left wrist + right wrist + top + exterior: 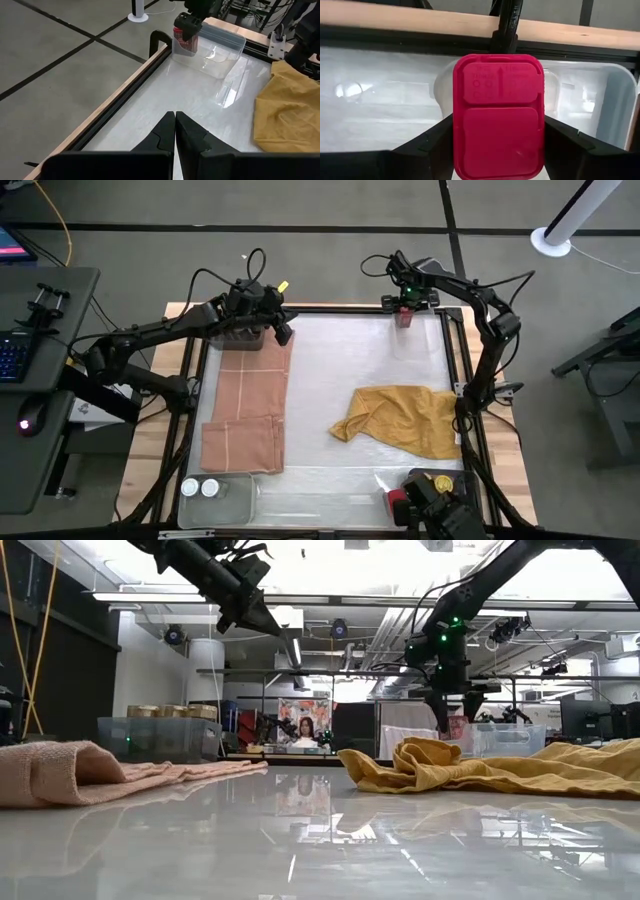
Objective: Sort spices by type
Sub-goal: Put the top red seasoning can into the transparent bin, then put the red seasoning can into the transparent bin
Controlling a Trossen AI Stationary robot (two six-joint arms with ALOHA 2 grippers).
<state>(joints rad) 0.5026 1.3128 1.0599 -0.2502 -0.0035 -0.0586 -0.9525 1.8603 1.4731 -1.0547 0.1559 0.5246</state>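
My right gripper (pixel 404 310) stands at the table's far right corner, part open around a red-lidded spice jar (pixel 185 36) over a clear tray (pixel 220 50). The jar's red lid (pixel 497 95) fills the right wrist view. My left gripper (pixel 282 330) hangs shut and holding nothing, high above the far left, beside a tray of gold-lidded spices (pixel 160 712). Two white-lidded spices (pixel 200 488) stand in a clear tray near the front left. A yellow-lidded jar (pixel 443 479) and a red one (pixel 397 500) stand at the front right. My right gripper has the jar's red lid between its two open fingers (pixel 432 137), not yet gripped. The fingers come from above, pointing down. The jar is upright below them at the tray's far corner; whether its base touches the tray floor, I cannot tell.
A mustard-yellow cloth (pixel 400 420) lies crumpled on the right half of the table. A folded pink cloth (pixel 245 405) lies flat on the left half. A dark frame rail (pixel 125 95) runs along the table's far edge. The white middle of the table (pixel 330 370) is bare.
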